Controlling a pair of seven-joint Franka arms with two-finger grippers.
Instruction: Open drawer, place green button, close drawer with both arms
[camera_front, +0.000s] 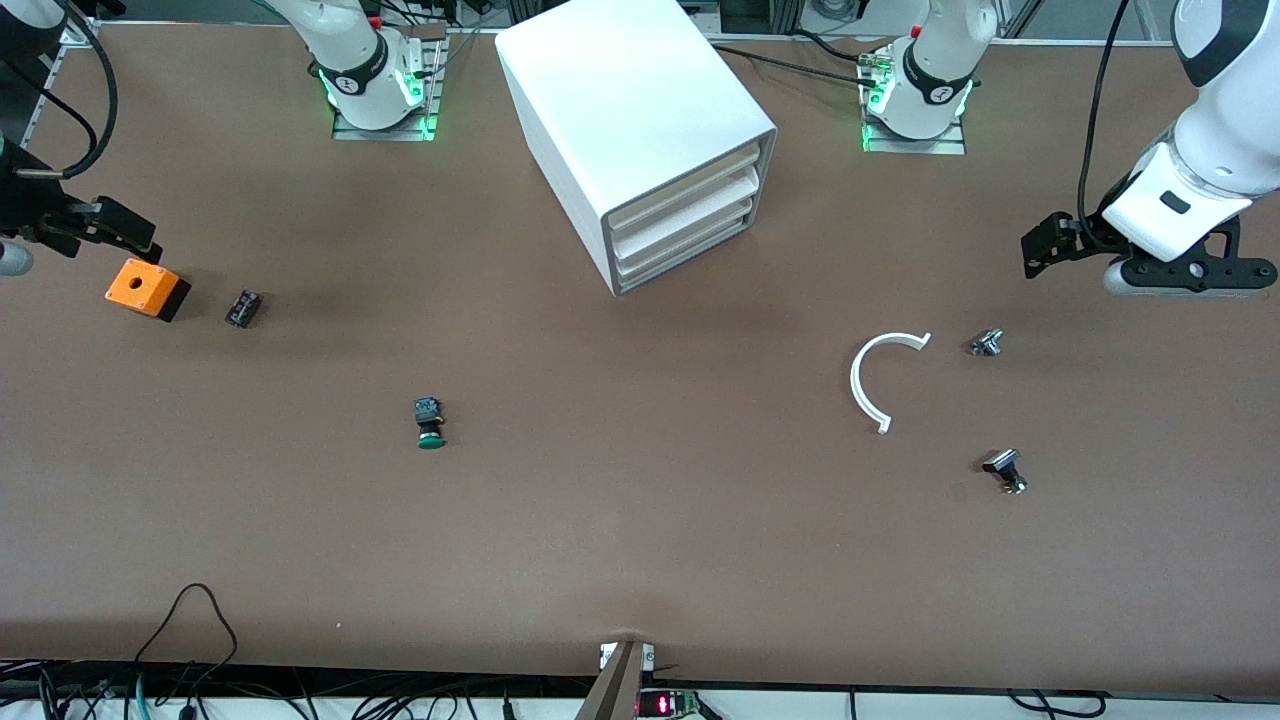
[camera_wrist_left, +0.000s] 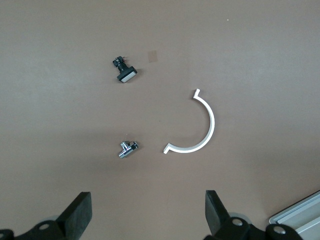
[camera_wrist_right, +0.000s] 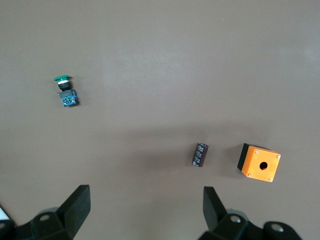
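A: Where is the drawer (camera_front: 690, 248) found?

B: It is seen as the lowest of three in the white cabinet (camera_front: 625, 95), which stands on the table (camera_front: 640, 560) between the two arm bases. All three drawers are shut flush with the grey-edged front.

A: And the button (camera_front: 429, 423)?

B: It is laid on its side on the bare table, nearer to the front camera than the cabinet and toward the right arm's end, well apart from the cabinet. Its green cap is turned toward the front camera.

A: What else is placed around the cabinet?

B: Toward the right arm's end an orange box (camera_front: 147, 288) with a round hole in its top is seen, with a small black block (camera_front: 242, 308) just beside it on the cabinet's side. Toward the left arm's end, nearer to the camera than the cabinet, a white half-ring (camera_front: 880, 375) is laid flat, with two silvery-black parts, one part (camera_front: 986, 343) beside it and another part (camera_front: 1005, 470) nearer to the camera.

A: How are the grippers held?

B: The right gripper (camera_wrist_right: 145, 210) is held over the table beside the orange box, fingers spread wide, nothing gripped. The left gripper (camera_wrist_left: 147, 212) is held over the table at the left arm's end, near the half-ring, fingers likewise spread and empty.
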